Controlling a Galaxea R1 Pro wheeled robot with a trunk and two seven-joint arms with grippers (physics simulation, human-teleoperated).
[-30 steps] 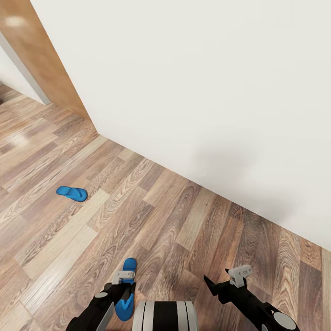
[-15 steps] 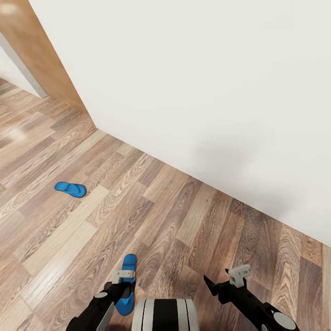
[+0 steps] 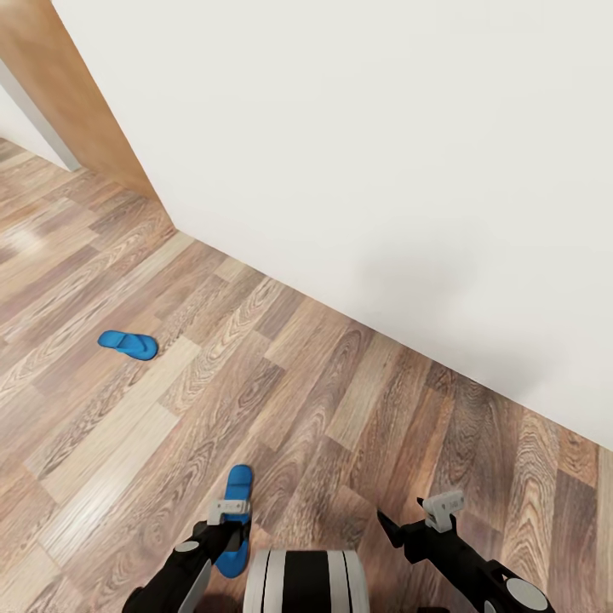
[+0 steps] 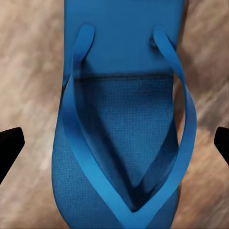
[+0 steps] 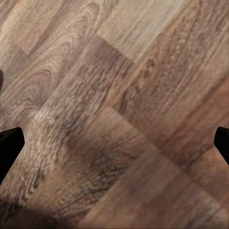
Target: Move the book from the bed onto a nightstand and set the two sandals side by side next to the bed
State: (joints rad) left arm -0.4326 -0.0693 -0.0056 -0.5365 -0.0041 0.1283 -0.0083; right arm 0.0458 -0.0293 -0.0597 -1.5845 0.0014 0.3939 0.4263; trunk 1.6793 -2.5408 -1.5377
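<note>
Two bright blue sandals lie on the wood-plank floor. The near sandal [image 3: 236,511] lies directly under my left gripper [image 3: 228,535]. In the left wrist view this sandal [image 4: 124,119] shows its straps, and the black fingertips [image 4: 9,145] stand far apart on either side, so the left gripper [image 4: 114,143] is open and holds nothing. The far sandal [image 3: 128,344] rests alone at the left. My right gripper [image 3: 393,532] hangs open over bare floor [image 5: 114,119]. The book, the bed and the nightstand are out of view.
A white wall [image 3: 383,170] runs diagonally across the upper right, meeting the floor close ahead of my arms. A brown wooden panel [image 3: 77,94] stands at its left end. Open floor [image 3: 102,443] stretches to the left around the far sandal.
The whole picture has shifted slightly, so the camera moved. Both sandals now sit a little higher in the head view. The arms keep the same pose, both grippers open.
</note>
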